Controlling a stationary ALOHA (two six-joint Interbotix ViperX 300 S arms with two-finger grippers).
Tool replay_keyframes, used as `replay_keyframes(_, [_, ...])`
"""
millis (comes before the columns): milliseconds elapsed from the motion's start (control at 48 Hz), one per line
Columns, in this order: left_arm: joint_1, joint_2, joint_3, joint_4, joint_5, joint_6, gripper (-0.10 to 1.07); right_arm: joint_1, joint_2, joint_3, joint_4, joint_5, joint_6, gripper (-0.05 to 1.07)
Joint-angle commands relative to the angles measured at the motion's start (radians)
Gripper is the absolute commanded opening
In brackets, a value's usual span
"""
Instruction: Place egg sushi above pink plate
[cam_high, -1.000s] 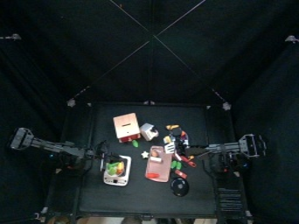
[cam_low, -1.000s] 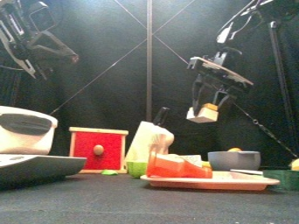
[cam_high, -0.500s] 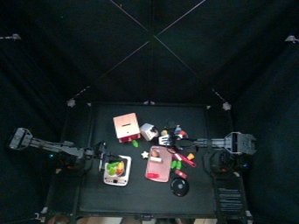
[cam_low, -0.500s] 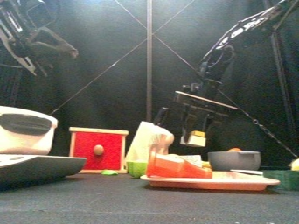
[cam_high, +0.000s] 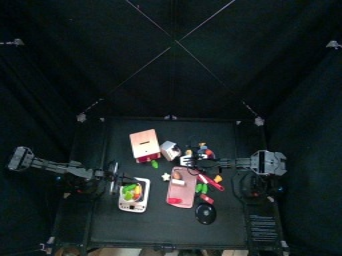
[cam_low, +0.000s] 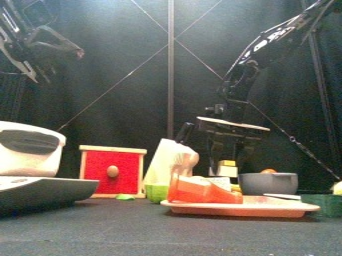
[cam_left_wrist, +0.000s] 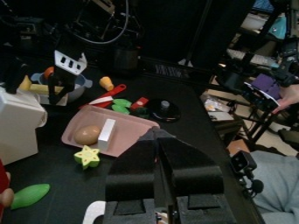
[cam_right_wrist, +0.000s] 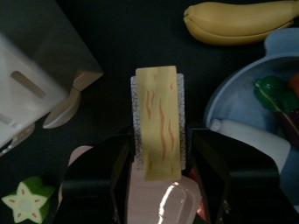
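Two black jaws clamp striped yellow-topped egg sushi (cam_right_wrist: 158, 114)

Right gripper (cam_right_wrist: 158, 171) low over the table, jaws clamped; left gripper (cam_left_wrist: 160, 162) raised aside, seemingly shut.

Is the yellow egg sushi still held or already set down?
Held: the right end effector clamps the egg sushi, which shows between its jaws.

One egg sushi (cam_right_wrist: 158, 112), between the right end effector (cam_right_wrist: 159, 144) jaws. One pink plate (cam_right_wrist: 149, 199) right under it. One banana (cam_right_wrist: 239, 21) and one blue bowl (cam_right_wrist: 239, 87) just past the end effector's tip. One green star (cam_right_wrist: 24, 199), one white carton (cam_right_wrist: 33, 79) beside it.
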Motion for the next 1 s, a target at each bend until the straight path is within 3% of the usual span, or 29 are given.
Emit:
replay_keyframes(0, [-0.002, 0.0, -0.015, 0.003, -0.011, 0.002, 0.35, -0.006, -0.008, -0.018, 0.003, 0.005, 0.003, 0.63])
replay_keyframes(979, [-0.002, -0.002, -0.017, 0.003, -0.011, 0.005, 0.35, -0.029, 0.026, -0.021, -0.008, -0.011, 0.003, 0.83])
